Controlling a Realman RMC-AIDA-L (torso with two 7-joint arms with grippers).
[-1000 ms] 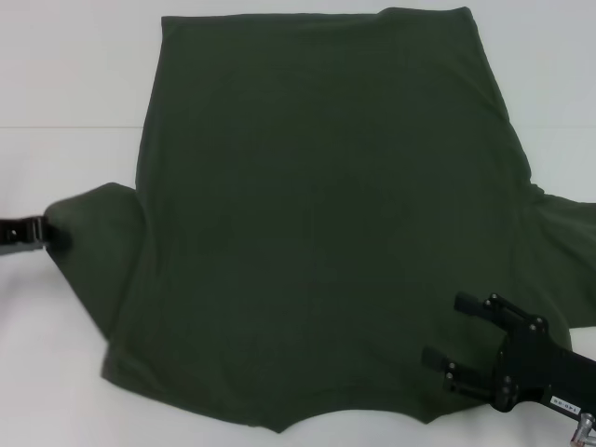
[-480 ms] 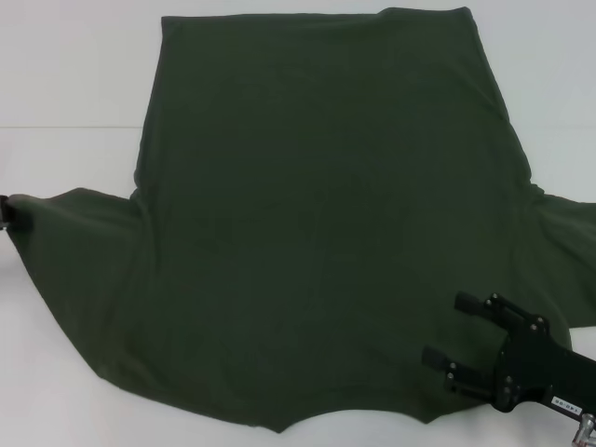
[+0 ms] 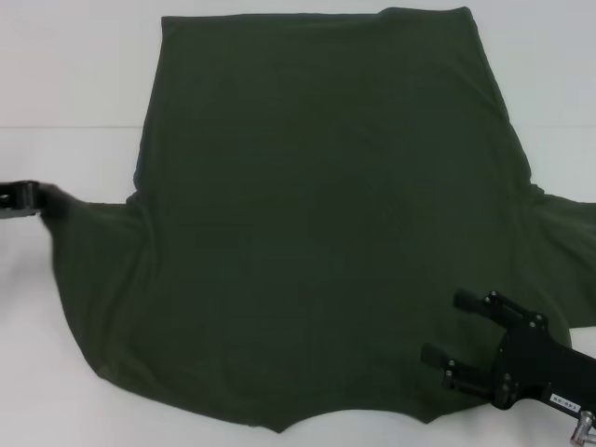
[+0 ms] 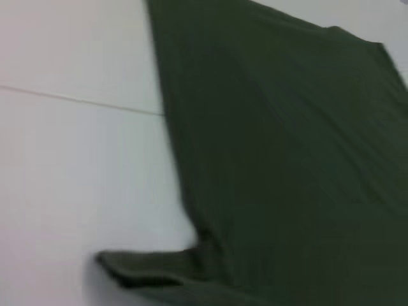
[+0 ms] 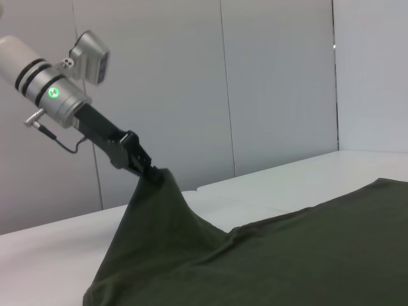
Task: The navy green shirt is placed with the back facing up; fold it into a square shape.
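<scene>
Two grippers: left gripper (image 3: 37, 201) clamped on the left sleeve, lifted off the table (image 3: 65, 74); right gripper (image 3: 466, 349) spread open over the near right shoulder. Shirt (image 3: 326, 223) flat, body rightward of the left gripper, long axis near-to-far.

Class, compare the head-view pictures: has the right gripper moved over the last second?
No. The right gripper sits at the same spot over the navy green shirt, near one shoulder, jaws open. Only the left gripper, holding the sleeve, has shifted.
</scene>
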